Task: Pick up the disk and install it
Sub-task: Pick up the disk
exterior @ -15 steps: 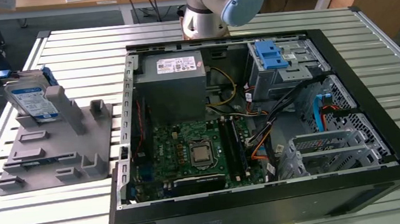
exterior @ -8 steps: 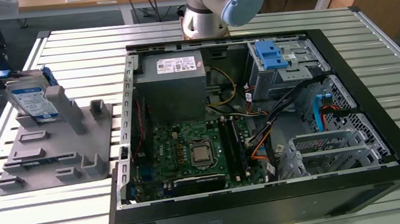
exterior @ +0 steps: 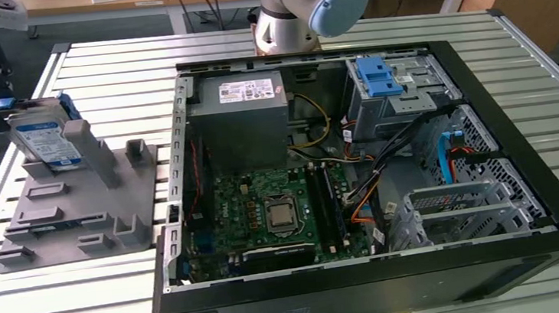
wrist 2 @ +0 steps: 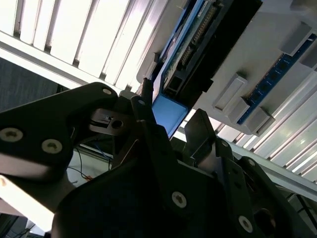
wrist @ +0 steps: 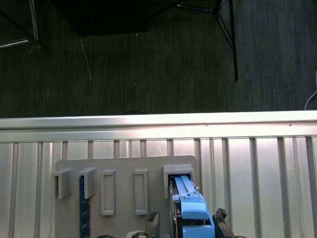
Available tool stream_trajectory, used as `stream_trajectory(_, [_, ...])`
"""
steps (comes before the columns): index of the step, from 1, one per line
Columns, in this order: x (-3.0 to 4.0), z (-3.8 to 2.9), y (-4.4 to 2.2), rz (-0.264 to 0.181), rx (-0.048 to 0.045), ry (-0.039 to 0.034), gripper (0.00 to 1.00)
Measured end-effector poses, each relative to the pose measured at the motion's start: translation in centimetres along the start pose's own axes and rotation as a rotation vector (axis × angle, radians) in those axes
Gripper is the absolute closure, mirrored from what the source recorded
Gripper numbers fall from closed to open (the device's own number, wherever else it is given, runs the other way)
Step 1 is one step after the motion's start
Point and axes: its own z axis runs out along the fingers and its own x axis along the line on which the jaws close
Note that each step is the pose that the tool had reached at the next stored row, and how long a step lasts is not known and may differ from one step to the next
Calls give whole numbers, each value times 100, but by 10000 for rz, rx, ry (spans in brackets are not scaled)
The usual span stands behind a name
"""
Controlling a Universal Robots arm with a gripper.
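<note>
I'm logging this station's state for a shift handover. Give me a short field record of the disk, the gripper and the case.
disk: silver hard drive in bright blue plastic frame, upright in grey slotted holder
gripper: open, straddling the disk
case: black computer tower, side open, lying on slatted metal table
installed: not yet
</note>
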Motion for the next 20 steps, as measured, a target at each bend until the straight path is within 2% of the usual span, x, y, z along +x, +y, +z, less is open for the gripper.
stream_trajectory(8, [1,59,-1,-1,1,4,48])
stream_trajectory(9, [2,66,-1,-1,0,6,55])
stream_trajectory(10, [2,72,-1,-1,-1,10,55])
stream_trajectory(11, [2,77,-1,0,-2,12,62])
stream_trajectory(20, [2,83,-2,0,0,16,60])
